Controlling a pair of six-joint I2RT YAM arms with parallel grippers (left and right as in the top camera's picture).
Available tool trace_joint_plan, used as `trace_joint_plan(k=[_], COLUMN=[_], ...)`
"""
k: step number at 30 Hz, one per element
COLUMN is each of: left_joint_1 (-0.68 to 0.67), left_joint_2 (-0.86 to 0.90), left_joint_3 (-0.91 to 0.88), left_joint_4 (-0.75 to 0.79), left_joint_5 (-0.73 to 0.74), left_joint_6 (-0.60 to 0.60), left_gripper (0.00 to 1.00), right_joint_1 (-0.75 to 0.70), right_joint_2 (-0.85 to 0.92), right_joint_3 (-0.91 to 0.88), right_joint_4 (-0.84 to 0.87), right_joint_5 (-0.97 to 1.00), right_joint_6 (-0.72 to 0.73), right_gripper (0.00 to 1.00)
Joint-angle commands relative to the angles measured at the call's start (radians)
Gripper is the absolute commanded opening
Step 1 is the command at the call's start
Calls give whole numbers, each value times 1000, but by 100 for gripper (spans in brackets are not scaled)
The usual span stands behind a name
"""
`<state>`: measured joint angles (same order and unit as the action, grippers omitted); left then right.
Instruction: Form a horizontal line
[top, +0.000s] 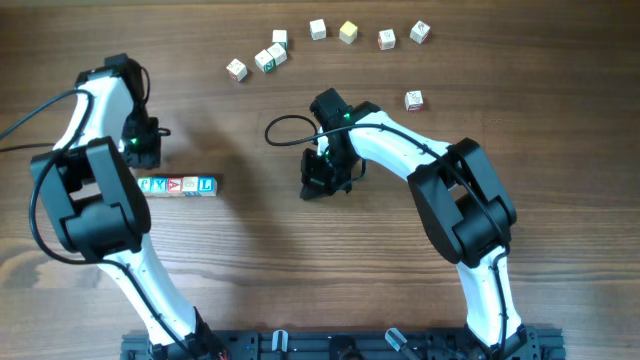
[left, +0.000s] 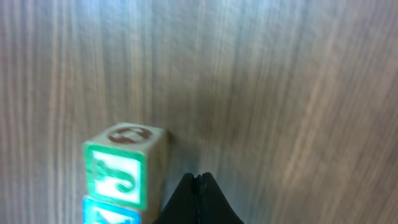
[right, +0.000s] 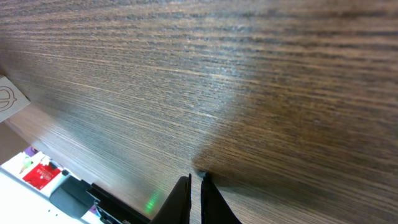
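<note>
The horizontal line (top: 180, 185) is a short row of pale wooden letter cubes lying edge to edge at the table's left, with blue, red and green faces. Its left end meets my left arm's link. My left gripper (top: 141, 152) is shut and empty, just behind the row's left end. In the left wrist view its closed tips (left: 199, 178) sit right beside the end cube with a green letter (left: 121, 167); a blue-faced cube (left: 109, 213) follows it. My right gripper (top: 324, 180) is at mid-table, shut and empty, its tips (right: 195, 180) low over bare wood.
Several loose cubes lie along the far edge, from a white one (top: 236, 69) through a yellowish one (top: 347, 32) to one at the right (top: 419, 32). Another loose cube (top: 413, 99) lies behind the right arm. A black cable (top: 285, 128) loops near the right wrist.
</note>
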<state>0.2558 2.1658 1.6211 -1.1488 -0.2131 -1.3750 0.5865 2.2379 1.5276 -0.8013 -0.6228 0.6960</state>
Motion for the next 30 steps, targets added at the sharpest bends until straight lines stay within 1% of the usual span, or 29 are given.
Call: trace_joint_plan(k=[1,20,30], left_joint_1=[18,17,17], left_joint_2=[10,10,10], left_joint_3=[-6,-6,-6], left_joint_4=[-19,-72,-75], left_joint_5=[-27,-27,-23], left_joint_6=[-5,-5,-5], left_gripper=[4,4,4], right_joint_1=[-10,-10,-10], right_joint_2=[77,77,77], right_joint_3=[-43,-43,-43], right_joint_4=[-4,-4,-4], right_joint_5=[278,278,278], right_joint_6=[13,13,13], right_gripper=[10,10,10])
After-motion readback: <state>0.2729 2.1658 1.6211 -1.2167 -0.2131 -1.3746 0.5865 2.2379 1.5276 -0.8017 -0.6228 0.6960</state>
